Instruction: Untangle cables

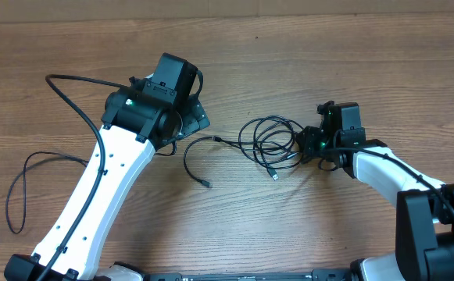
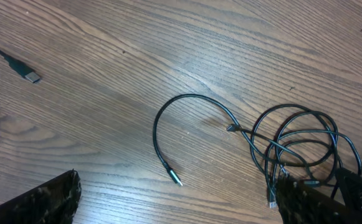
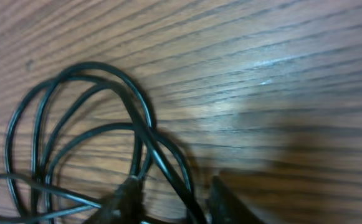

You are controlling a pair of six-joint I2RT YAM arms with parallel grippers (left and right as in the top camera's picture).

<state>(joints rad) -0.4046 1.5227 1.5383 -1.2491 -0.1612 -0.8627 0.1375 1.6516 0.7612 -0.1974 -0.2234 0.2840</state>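
A tangle of black cables (image 1: 269, 140) lies at the table's middle right, with looped strands and a plug end (image 1: 275, 176). It also shows in the left wrist view (image 2: 299, 146) and close up in the right wrist view (image 3: 81, 124). A short black cable (image 1: 189, 160) curves away from the tangle to a free plug (image 2: 174, 176). My right gripper (image 1: 305, 147) is low at the tangle's right edge, and its fingers (image 3: 174, 205) stand apart with cable strands running between them. My left gripper (image 2: 181, 214) is wide open and empty, held above the table left of the tangle (image 1: 196, 119).
Another black cable with a USB plug (image 2: 32, 76) lies at the left wrist view's upper left. A thin black cable loop (image 1: 19, 191) lies on the wooden table (image 1: 289, 55) at the far left. The left arm's own cable (image 1: 70, 90) arcs over that side.
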